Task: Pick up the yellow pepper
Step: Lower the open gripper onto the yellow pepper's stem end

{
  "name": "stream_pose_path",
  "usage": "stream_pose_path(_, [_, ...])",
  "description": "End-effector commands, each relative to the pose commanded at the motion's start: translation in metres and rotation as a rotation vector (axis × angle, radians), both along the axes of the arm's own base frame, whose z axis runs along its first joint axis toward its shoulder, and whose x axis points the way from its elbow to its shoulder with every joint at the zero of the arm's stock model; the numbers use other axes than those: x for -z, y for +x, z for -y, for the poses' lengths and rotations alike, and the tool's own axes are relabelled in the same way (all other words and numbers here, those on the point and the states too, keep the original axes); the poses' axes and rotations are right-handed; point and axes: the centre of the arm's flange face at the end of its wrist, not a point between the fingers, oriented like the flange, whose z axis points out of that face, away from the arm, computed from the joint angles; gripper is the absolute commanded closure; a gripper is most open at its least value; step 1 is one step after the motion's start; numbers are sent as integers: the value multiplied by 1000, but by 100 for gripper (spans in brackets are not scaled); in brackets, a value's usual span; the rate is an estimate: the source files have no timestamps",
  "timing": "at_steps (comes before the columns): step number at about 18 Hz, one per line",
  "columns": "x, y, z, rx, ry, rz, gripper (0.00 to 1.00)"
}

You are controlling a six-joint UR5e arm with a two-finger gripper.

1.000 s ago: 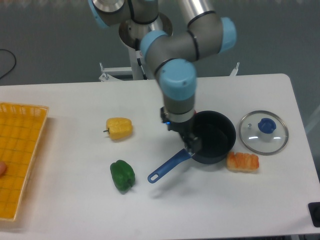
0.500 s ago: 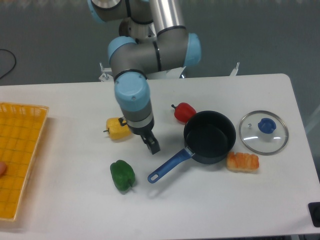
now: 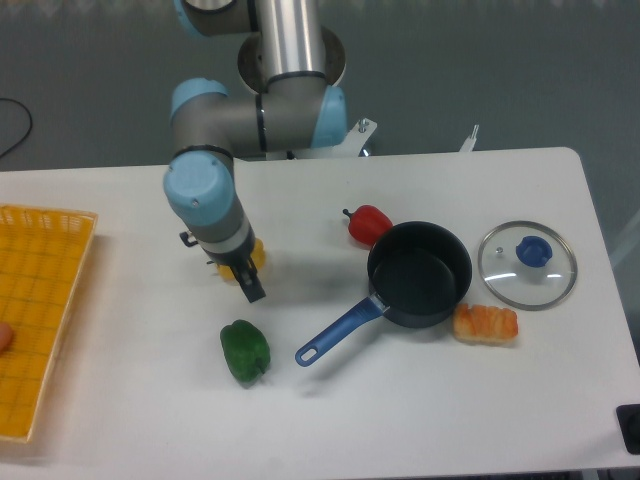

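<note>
The yellow pepper (image 3: 259, 257) lies left of the table's centre, and only slivers of yellow show from under the arm's wrist. My gripper (image 3: 246, 281) hangs directly over it, pointing down. One dark finger (image 3: 252, 288) shows just in front of the pepper. The other finger is hidden, so I cannot make out how the jaws stand or whether they touch the pepper.
A green pepper (image 3: 245, 351) lies just in front of the gripper. A red pepper (image 3: 370, 224) sits beside a dark blue pot (image 3: 420, 273) whose handle (image 3: 335, 332) points front-left. Right of the pot are a glass lid (image 3: 527, 263) and an orange food piece (image 3: 486, 324). A yellow basket (image 3: 35, 320) is at far left.
The arm has swung left from the pot, past the red pepper, and now stands over the yellow pepper, covering most of it. Nothing else has moved.
</note>
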Motion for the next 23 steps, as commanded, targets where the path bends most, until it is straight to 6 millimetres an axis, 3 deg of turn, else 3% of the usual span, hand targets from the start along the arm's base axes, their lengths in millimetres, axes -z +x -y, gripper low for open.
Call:
stream_pose_path(8, [16, 25, 3, 35, -47, -121, 0])
stream_pose_path(23, [38, 30, 1, 22, -92, -169, 0])
